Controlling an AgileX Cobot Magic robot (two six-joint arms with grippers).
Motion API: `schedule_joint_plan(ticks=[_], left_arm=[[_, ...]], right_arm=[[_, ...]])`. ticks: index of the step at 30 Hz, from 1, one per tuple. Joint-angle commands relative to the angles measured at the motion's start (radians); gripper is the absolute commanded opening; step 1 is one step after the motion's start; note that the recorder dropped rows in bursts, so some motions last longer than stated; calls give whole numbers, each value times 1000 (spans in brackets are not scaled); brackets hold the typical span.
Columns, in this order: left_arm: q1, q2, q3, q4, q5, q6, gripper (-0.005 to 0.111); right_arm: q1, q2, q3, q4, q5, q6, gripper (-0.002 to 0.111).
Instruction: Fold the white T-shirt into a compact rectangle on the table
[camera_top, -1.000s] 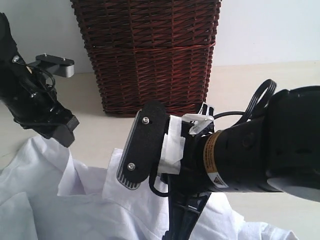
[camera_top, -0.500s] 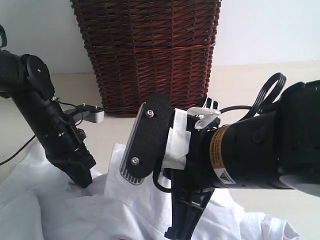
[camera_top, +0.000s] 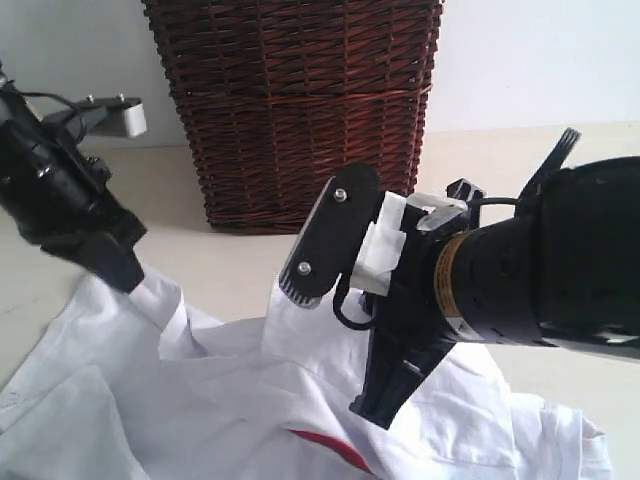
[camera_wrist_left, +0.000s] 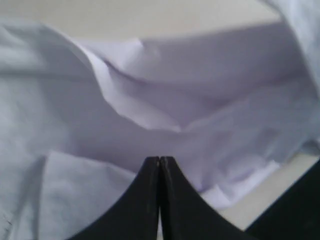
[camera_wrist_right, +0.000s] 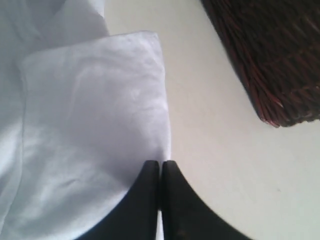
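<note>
White T-shirt (camera_top: 200, 400): lay crumpled on table (camera_top: 230, 265)
left gripper (camera_wrist_left: 159, 160): clamped shirt peak
right gripper (camera_wrist_right: 160, 165): jaws met, cloth grip unclear

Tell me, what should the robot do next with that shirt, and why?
Probably lift both claws a little and draw them apart. The left claw and right claw each look shut on a pinch of the white T-shirt, which lies crumpled and bunched on the table. Spreading it flat seems needed before any neat fold.
</note>
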Motion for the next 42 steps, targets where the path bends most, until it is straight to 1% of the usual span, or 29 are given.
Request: schedule_joint_plan(ticks=[1,2,3,4,6,9,10,13,14,16,20,23,26,29,30,31,33,35,38,39,40,42], left_arm=[[-98,8,232,-22,-171,3,0],[-137,45,240,-24,-248,-6,0],[-150,59,240,-30,-271,-6,0],[-181,90,252,-34,-318,-6,0],[-203,140,290,-31,-336,-6,0],[-203,198,322,-26,-370,-26,0],[-203,230,322,-15,-363,-40,0],[-203,265,324,43,-319,-101,0],[-203,268,330,100,-318,-158,0],[-203,273,331,129,-317,-191,0],[-203,274,332,130,-314,-191,0],[-203,274,332,125,-310,-191,0],[-203,274,332,118,-291,-191,0],[-203,274,332,105,-257,-189,0],[-203,274,332,100,-247,-183,0],[-203,274,332,98,-243,-183,0],[-203,274,332,98,-239,-183,0],[-203,274,332,98,-242,-183,0],[-203,274,332,97,-259,-183,0],[-203,274,332,95,-259,-183,0],[-203,272,332,95,-259,-181,0],[-203,270,332,95,-262,-181,0]], right_arm=[[-36,13,-3,-30,-46,92,0],[-36,9,-3,-6,-68,92,0],[-36,9,-3,5,-73,92,0],[-36,9,-3,19,-61,92,0],[-36,9,-3,7,0,129,0],[-58,9,-3,-28,29,217,0],[-65,7,-3,-38,30,256,0],[-65,-26,-3,-50,30,254,0],[-65,-57,-3,-85,38,262,0],[-65,-95,-3,-157,63,301,0],[-65,-170,-3,-321,164,456,0],[-65,-185,-3,-429,217,512,0],[-112,-170,-3,-571,202,603,0],[-184,-115,-3,-785,179,748,0],[-219,-87,-7,-887,179,803,0],[-244,-56,-17,-930,189,861,0],[-306,9,-55,-979,199,902,0],[-347,61,-98,-994,172,900,0],[-396,144,-160,-998,10,877,4],[-409,169,-177,-996,-39,861,9],[-412,193,-187,-992,-45,846,12],[-411,226,-210,-934,18,827,23]])
